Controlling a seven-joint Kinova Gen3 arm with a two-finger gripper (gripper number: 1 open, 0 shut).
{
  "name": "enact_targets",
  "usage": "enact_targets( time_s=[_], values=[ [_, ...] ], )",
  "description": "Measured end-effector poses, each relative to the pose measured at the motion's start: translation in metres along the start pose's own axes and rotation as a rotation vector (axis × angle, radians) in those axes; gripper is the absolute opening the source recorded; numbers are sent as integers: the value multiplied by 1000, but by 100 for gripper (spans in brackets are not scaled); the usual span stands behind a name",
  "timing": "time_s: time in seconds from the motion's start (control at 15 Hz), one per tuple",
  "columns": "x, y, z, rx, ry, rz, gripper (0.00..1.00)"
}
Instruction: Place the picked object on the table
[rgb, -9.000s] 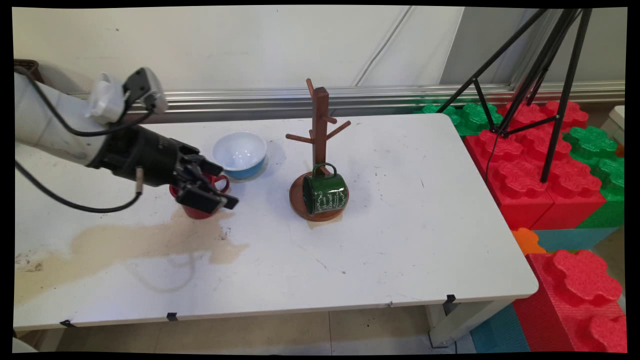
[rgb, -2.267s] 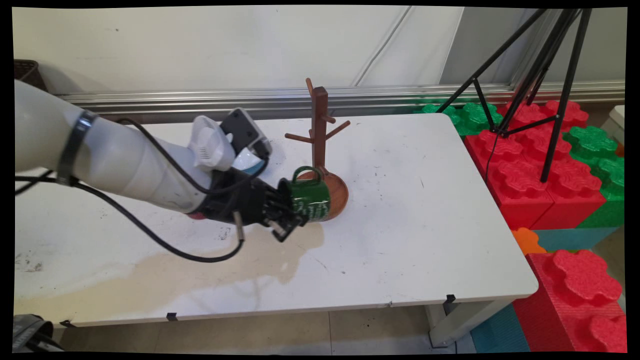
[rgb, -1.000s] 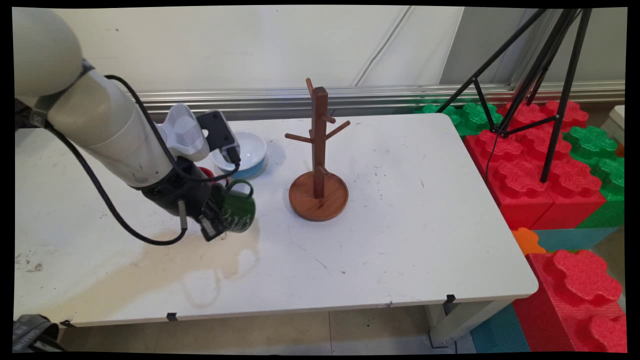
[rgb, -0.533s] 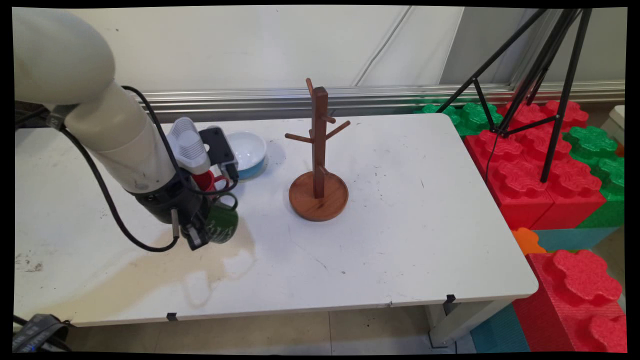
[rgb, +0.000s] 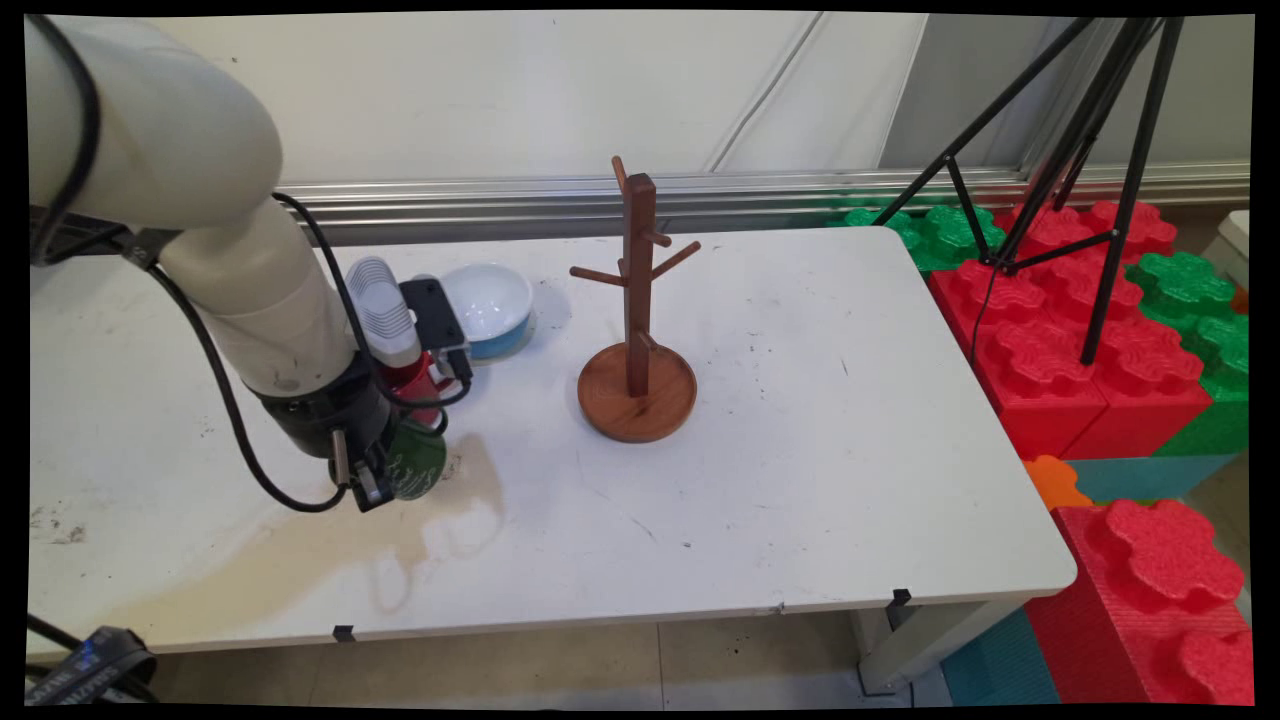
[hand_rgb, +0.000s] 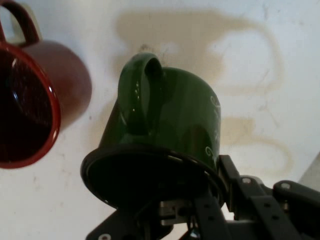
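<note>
The green mug (rgb: 417, 468) is in my pincer (hand_rgb: 200, 220), which is clamped on its rim, one finger (hand_rgb: 235, 192) outside the wall and the other inside, as far as the hand view shows. It hangs tilted just above the table (rgb: 800, 400), over the near-left part where my arm's brownish shadow falls. The red mug (hand_rgb: 30, 105) stands just beside it on the far side, and the blue bowl (rgb: 490, 310) lies a little farther back. The wooden mug tree (rgb: 637, 340) is well apart to the right. To handle this well, I judge that I should keep my grip firm on the thin rim, hold the handle (hand_rgb: 142, 92) clear of the red mug, and level the base before any contact with the table.
</note>
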Motion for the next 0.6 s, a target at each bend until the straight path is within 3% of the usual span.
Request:
enact_targets(
  time_s=[0.6],
  values=[
    [-1, 1, 19, 10, -101, 4, 0]
  ],
)
